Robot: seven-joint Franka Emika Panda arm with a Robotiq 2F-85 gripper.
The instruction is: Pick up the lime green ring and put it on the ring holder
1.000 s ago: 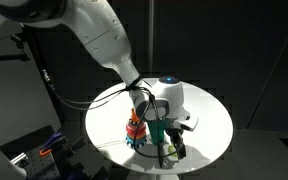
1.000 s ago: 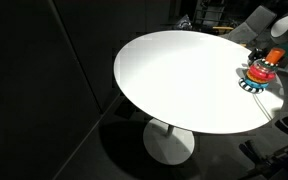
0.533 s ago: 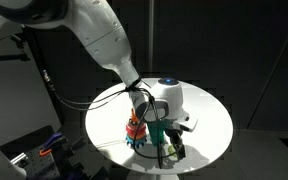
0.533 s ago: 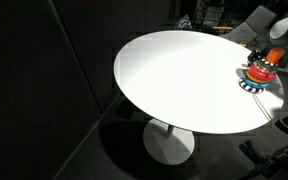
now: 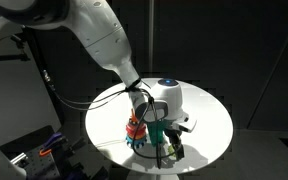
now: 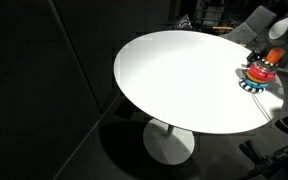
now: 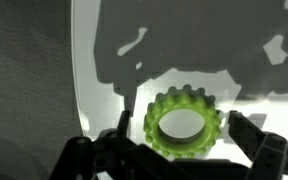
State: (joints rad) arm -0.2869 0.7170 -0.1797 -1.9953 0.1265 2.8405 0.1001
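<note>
The lime green ring, knobbly and open in the middle, lies flat on the white table in the wrist view. My gripper is open, one dark finger on each side of the ring with a gap to each. In an exterior view the gripper hangs low over the table's near edge, just beside the ring holder. The ring holder, a blue base with red and orange rings, stands near the table's rim. The ring itself shows between the gripper fingers in one exterior view and is out of sight in the other.
The round white table stands on a single pedestal, with dark surroundings all round. A white domed housing forms the top of the gripper. Cables and dark gear lie below the table's edge.
</note>
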